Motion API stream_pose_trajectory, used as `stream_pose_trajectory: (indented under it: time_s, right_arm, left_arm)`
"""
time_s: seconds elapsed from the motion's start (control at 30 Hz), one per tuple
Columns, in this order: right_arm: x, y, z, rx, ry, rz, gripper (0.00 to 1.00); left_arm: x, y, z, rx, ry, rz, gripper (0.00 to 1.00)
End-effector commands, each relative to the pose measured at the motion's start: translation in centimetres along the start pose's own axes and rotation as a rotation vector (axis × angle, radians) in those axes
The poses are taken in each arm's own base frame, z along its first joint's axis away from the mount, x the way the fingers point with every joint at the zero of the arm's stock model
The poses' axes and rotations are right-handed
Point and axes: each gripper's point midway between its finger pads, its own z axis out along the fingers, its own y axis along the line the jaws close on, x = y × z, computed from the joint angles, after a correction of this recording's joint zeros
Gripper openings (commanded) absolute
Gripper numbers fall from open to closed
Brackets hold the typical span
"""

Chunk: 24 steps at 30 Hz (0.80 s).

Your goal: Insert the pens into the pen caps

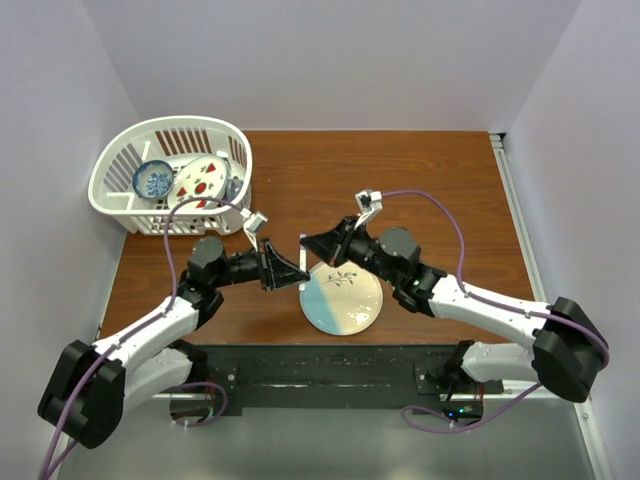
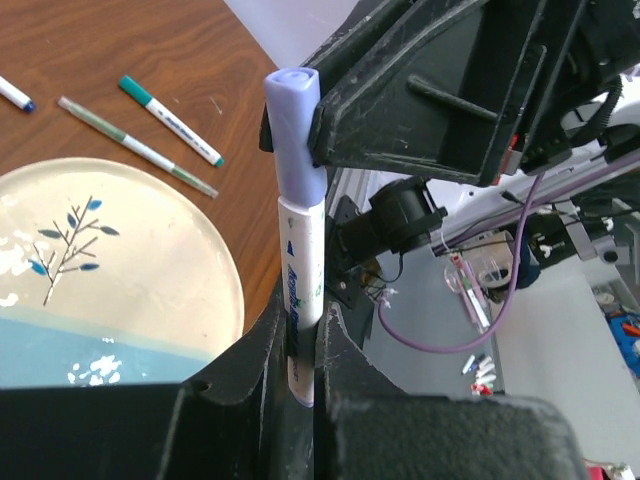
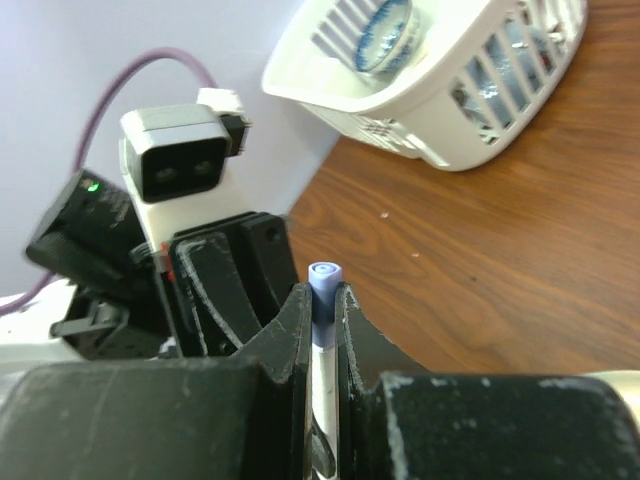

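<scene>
My left gripper (image 1: pixel 293 274) (image 2: pixel 303 345) is shut on the lower body of a white pen (image 2: pixel 301 255), held upright. A purple cap (image 2: pixel 291 125) sits over the pen's top end. My right gripper (image 1: pixel 309 244) (image 3: pixel 322 300) is shut on that purple cap (image 3: pixel 323 284), with the white pen (image 3: pixel 322 385) running down between its fingers. The two grippers meet tip to tip above the round plate's (image 1: pixel 345 310) left edge. Three more pens lie on the table beyond the plate (image 2: pixel 130 290): a teal-tipped white one (image 2: pixel 172 121), a thin grey one (image 2: pixel 136 146) and a blue-tipped one (image 2: pixel 14 92).
A white basket (image 1: pixel 118 196) (image 3: pixel 470 130) stands at the back left with a blue patterned bowl (image 1: pixel 152 180) (image 3: pixel 385 28) and a red-spotted plate (image 1: pixel 198 181) in it. The table's near edge runs just in front of the plate.
</scene>
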Motion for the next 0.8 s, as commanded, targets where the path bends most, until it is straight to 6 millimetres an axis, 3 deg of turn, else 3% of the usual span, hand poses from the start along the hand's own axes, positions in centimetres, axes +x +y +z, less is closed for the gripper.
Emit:
stream_pose_trajectory:
  time_s: [0.0, 0.07, 0.2, 0.5, 0.77]
  right_arm:
    - [3.8, 2.4, -1.4, -0.184, 0.094, 0.089, 0.04]
    - [3.7, 2.8, -1.7, -0.196, 0.089, 0.09, 0.07]
    - [2.5, 3.1, -2.2, -0.164, 0.067, 0.081, 0.23]
    - [-2.3, 5.0, -4.0, -0.125, -0.051, 0.029, 0.59]
    - [-4.9, 7.2, -3.9, -0.143, -0.082, -0.023, 0.86]
  left_arm:
    - [-2.8, -2.8, 0.3, 0.112, -0.078, 0.129, 0.0]
    - [-3.1, -3.2, 0.4, 0.124, -0.074, 0.137, 0.0]
    - [-3.6, -3.9, 0.3, 0.131, -0.06, 0.196, 0.0]
    - [-3.6, -4.8, -0.5, 0.106, -0.029, 0.297, 0.0]
    - [-2.9, -5.8, -1.0, 0.145, 0.001, 0.312, 0.0]
